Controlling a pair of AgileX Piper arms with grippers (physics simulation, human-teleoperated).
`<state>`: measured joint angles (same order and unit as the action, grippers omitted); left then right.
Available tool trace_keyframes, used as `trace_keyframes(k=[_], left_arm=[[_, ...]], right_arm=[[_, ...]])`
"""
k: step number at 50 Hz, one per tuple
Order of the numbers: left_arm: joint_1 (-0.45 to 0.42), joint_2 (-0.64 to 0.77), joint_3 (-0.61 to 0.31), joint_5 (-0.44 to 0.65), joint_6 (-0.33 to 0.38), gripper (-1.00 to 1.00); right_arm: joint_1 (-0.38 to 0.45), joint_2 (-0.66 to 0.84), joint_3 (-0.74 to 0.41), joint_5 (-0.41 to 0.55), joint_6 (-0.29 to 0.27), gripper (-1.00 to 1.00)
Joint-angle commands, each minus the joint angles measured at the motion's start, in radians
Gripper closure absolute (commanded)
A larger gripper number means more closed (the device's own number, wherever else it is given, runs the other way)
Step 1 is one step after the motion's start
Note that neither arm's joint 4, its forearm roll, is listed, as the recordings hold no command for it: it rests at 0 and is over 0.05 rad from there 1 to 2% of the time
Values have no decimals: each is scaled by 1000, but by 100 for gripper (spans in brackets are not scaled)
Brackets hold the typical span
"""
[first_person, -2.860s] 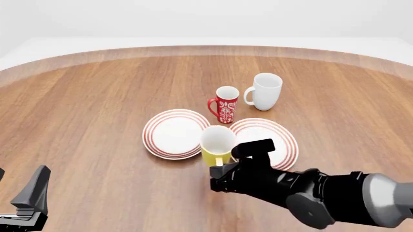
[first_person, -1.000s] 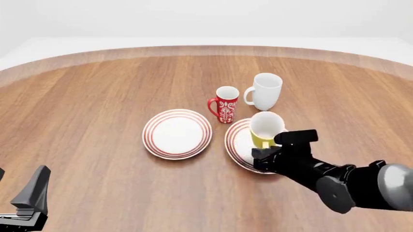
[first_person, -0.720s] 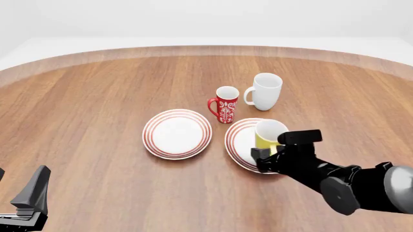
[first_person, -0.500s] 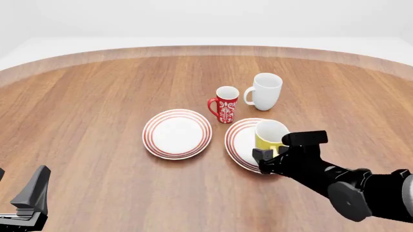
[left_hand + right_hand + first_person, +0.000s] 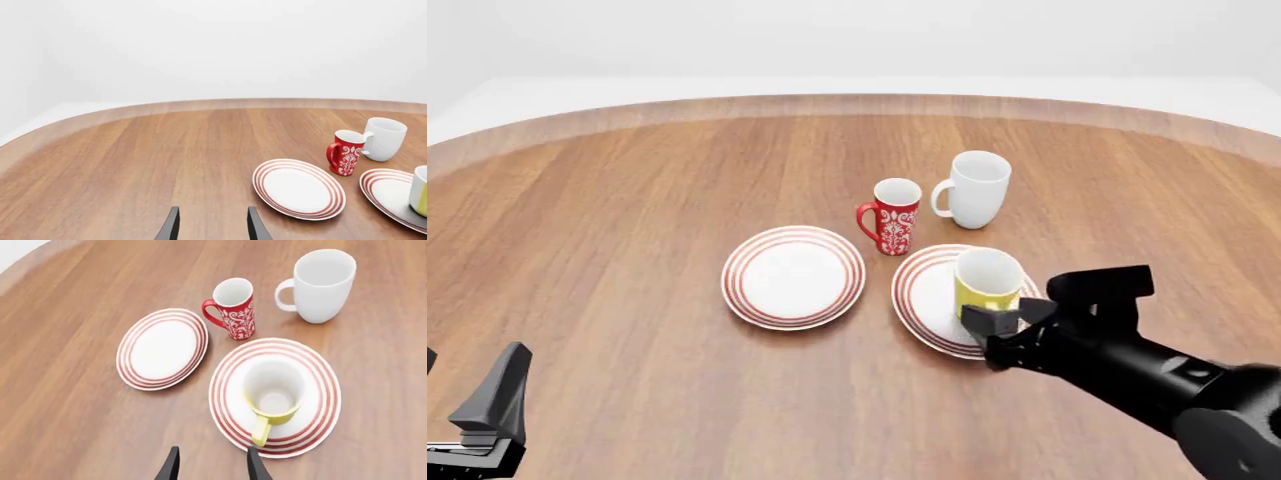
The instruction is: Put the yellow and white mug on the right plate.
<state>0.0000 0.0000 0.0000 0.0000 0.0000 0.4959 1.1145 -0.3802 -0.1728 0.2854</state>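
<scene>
The yellow and white mug (image 5: 274, 390) stands upright on the right plate (image 5: 230, 369), roughly at its middle, with its yellow handle pointing back toward the near edge of the desk (image 5: 627, 200) and reaching out over the red rings. The right claw (image 5: 209, 464) sits just short of that handle with its two dark fingers parted and nothing between them, so the mug appears to be set down and released, and the placing looks done. The main risk from here is the handle: one finger tip lies very close to its end, and if the claw swings sideways or dips as it draws away, it could catch the handle, spin the mug or drag it toward the rim, perhaps tipping it off the plate. The red patterned mug (image 5: 894, 215) and the taller white mug (image 5: 974, 187) stand just beyond the plate toward the far edge, so a forward lurch could knock them too. The left claw (image 5: 211, 225) hangs low near the near left corner, fingers apart and empty, well away from everything. The mugs and plates look like smooth glazed ceramic; the yellow mug is a plain cylinder, white inside, which should slide easily on the glossy plate. Both plates, including the left plate (image 5: 793, 276), are round and shallow with thin red concentric rings. The desk is brown wood grain with a curved far edge.
</scene>
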Motion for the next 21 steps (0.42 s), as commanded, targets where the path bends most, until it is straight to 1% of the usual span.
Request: trace_keyframes(k=[1,4,7,11,13,15,21], left_arm=[[0,0,0,0,0,-100],[0,0,0,0,0,-100],[0,0,0,0,0,-100],[0,0,0,0,0,-100],[0,0,0,0,0,-100],[0,0,0,0,0,-100],[0,0,0,0,0,-100]], right_arm=[[36,-247,-23,212,-2,-100],[37,-314,-42,277,-5,-100],[39,-367,-48,318,-7,-100],[41,-446,-97,409,-19,-100],[55,-459,-116,432,-26,-100],[57,-472,-117,434,-28,-100],[76,-512,-160,477,-43,-100]])
